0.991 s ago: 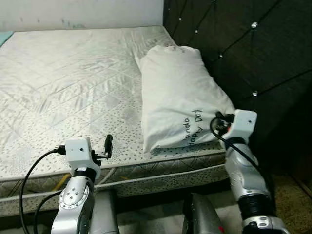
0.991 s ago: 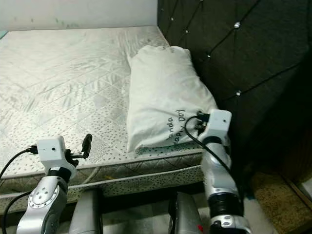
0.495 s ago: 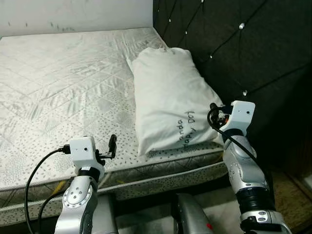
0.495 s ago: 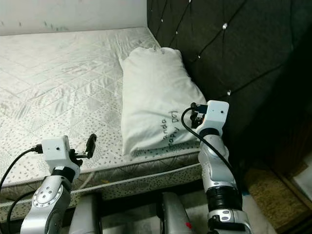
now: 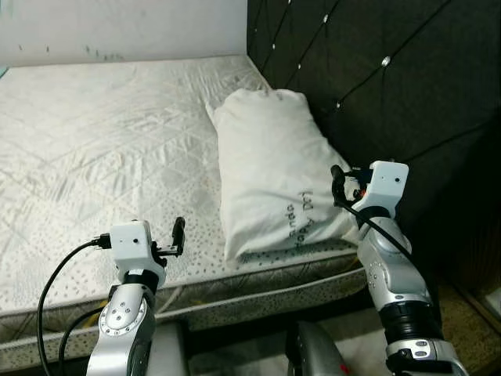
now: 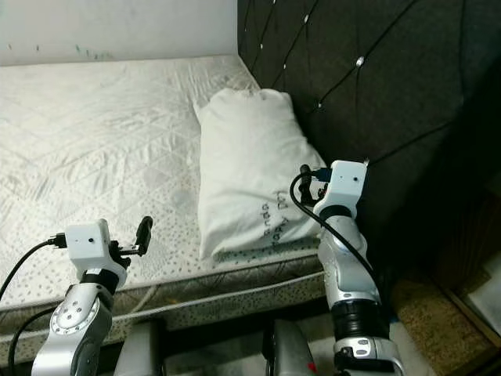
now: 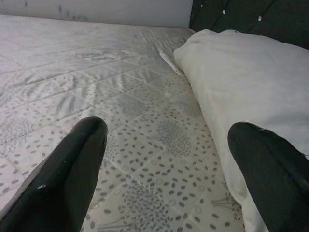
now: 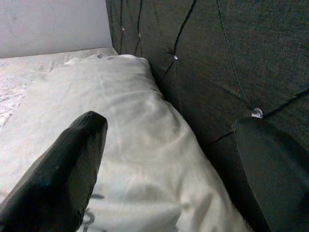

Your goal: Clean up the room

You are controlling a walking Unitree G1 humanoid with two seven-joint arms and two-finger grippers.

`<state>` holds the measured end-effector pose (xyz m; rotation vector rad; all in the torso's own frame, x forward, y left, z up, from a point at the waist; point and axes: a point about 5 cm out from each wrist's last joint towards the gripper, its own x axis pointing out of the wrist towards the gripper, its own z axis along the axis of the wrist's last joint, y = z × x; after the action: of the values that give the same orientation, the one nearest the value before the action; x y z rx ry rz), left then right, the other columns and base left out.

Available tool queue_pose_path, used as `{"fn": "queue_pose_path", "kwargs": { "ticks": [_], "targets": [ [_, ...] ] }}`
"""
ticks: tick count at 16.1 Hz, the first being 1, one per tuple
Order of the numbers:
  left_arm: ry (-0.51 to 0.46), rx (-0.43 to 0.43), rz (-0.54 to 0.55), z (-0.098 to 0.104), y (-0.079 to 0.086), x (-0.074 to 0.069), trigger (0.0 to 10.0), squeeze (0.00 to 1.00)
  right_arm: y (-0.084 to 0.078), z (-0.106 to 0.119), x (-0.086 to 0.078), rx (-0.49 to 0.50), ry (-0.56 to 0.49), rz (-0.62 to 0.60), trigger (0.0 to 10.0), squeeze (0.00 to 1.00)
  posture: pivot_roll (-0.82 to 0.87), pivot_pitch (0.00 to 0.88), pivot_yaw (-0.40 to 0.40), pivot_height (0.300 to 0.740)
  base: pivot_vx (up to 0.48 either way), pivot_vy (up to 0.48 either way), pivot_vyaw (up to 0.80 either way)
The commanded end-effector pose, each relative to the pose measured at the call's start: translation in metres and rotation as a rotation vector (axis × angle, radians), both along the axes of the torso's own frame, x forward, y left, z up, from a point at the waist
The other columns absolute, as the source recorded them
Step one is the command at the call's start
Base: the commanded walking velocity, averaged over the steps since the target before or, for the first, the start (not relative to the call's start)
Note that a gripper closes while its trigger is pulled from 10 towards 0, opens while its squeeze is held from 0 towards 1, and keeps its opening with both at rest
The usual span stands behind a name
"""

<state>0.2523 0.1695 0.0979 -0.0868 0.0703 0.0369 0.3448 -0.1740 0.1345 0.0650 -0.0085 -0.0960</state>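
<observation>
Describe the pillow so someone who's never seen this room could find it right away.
Start at the dark tufted headboard beside the quilted grey-white mattress. Lying along its base is the plump white fabric pillow. It is a loose item on the bed, with dark lettering printed near its near end.

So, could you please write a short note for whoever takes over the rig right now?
Left claw: open, empty, low over the near edge of the mattress.
Right claw: open, empty, at the near end of the white pillow, beside the dark tufted headboard.
Pillow lies lengthwise along the headboard, printed end toward the robot.
Done: nothing gripped so far.
Left: probably grasp the pillow and straighten it; the left claw could help.
</observation>
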Motion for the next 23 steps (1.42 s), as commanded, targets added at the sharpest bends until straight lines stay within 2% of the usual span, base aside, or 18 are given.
{"fn": "queue_pose_path", "kwargs": {
  "ticks": [1, 14, 21, 22, 23],
  "targets": [
    [-0.005, 0.003, -0.010, 0.0007, -0.0001, 0.0005, 10.0, 0.00, -0.0011, 0.0064, 0.0012, -0.002, -0.015, -0.004, 10.0, 1.00, -0.03, 0.000, -0.046, 0.626, 0.000, 0.000, 0.00],
    [-0.014, 0.004, -0.007, 0.0016, -0.0006, 0.0032, 10.0, 0.00, -0.0015, 0.0127, 0.0075, -0.011, -0.026, 0.011, 10.0, 1.00, -0.03, 0.000, -0.053, 0.740, 0.000, 0.000, 0.00],
    [-0.017, -0.017, -0.008, 0.0005, -0.0029, 0.0011, 10.0, 0.00, -0.0036, 0.0069, 0.0032, -0.023, -0.012, 0.006, 10.0, 1.00, -0.03, 0.000, -0.052, 0.740, 0.000, 0.000, 0.00],
    [-0.022, -0.021, -0.009, 0.0014, -0.0039, 0.0016, 10.0, 0.00, -0.0034, 0.0060, 0.0027, -0.033, -0.007, 0.008, 10.0, 0.00, -0.03, 0.000, -0.051, 0.740, 0.000, 0.000, 0.00],
    [-0.023, -0.024, -0.008, 0.0016, -0.0048, 0.0017, 10.0, 0.00, -0.0032, 0.0050, 0.0018, -0.037, -0.006, 0.014, 10.0, 0.00, -0.03, 0.000, -0.049, 0.740, 0.000, 0.000, 0.00]
  ]
}}
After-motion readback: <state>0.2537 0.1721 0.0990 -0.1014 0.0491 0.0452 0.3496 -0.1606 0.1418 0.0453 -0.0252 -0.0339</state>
